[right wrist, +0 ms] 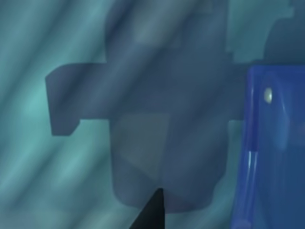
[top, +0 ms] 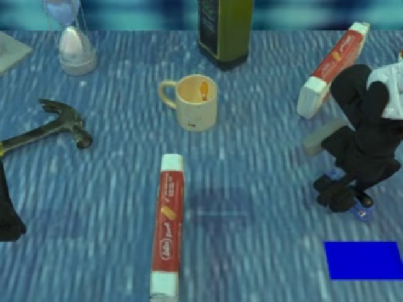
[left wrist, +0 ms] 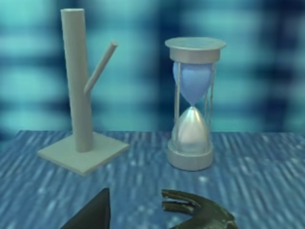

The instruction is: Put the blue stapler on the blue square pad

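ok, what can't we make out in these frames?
- Blue stapler: top view, mostly under the right end effector; whether it is gripped is hidden.
- Left end effector: top view, cut off by the left edge.
- Blue square pad: cut by the right edge.

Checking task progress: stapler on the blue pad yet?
Off. The blue stapler sits under the right gripper, short of the blue square pad.

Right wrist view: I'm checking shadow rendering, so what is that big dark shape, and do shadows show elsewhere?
Right wrist view: a broad dark shadow lies on the tabletop beside the blue stapler. Top view: a faint shadow patch sits mid-table right of the red-and-white tube; the right gripper is over the stapler. Left wrist view: backdrop blurred, hourglass sharp.
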